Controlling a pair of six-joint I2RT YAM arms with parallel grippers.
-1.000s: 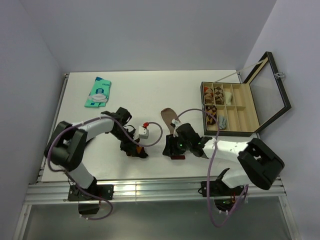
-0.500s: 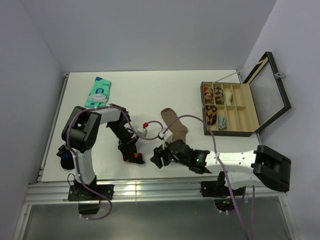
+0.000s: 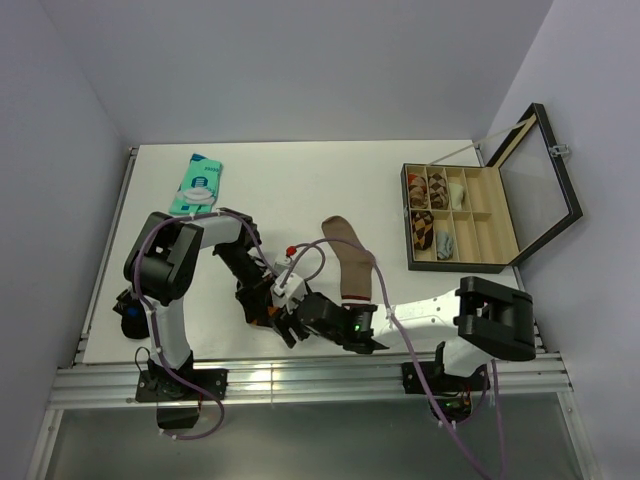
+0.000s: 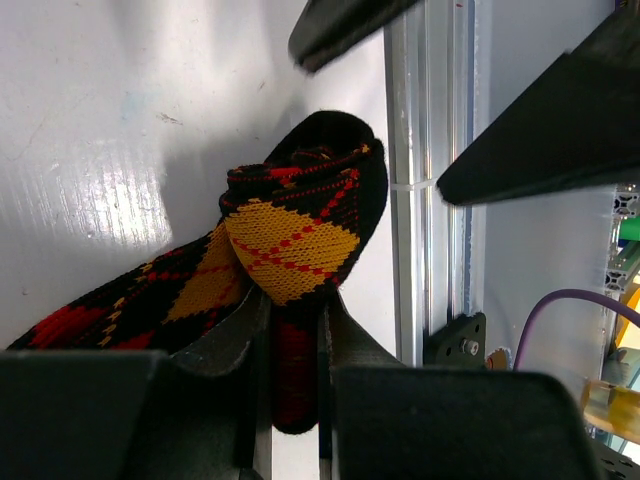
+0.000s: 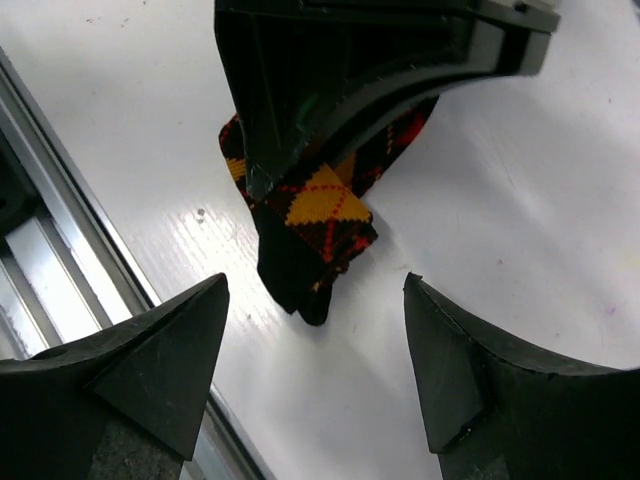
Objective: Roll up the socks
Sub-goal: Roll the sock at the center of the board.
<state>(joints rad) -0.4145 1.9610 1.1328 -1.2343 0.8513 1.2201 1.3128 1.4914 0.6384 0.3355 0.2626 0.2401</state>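
The argyle sock (image 4: 295, 240) lies at the table's front edge, its end doubled over into one loose fold. Your left gripper (image 4: 295, 400) is clamped on it just behind that fold.

A second ago your right gripper (image 5: 315, 285) was over by the tan sock (image 3: 350, 262). It has since swung across and now hangs with its jaws wide apart on either side of the argyle's folded end, holding nothing. The left gripper has hardly shifted in the last half second. I'd read this as the right coming in to take the fold so you can start turning. As things lie, the roll is barely begun. The tan sock is left flat and unrolled mid-table, its cuff just beside your right forearm.

Mind the rail (image 4: 440, 260) running just beside the sock's end, which leaves little room on that side. The two grippers are also crowded close together over the same small patch. The packet (image 3: 197, 184) and the box (image 3: 460, 267) sit well apart and don't interfere.
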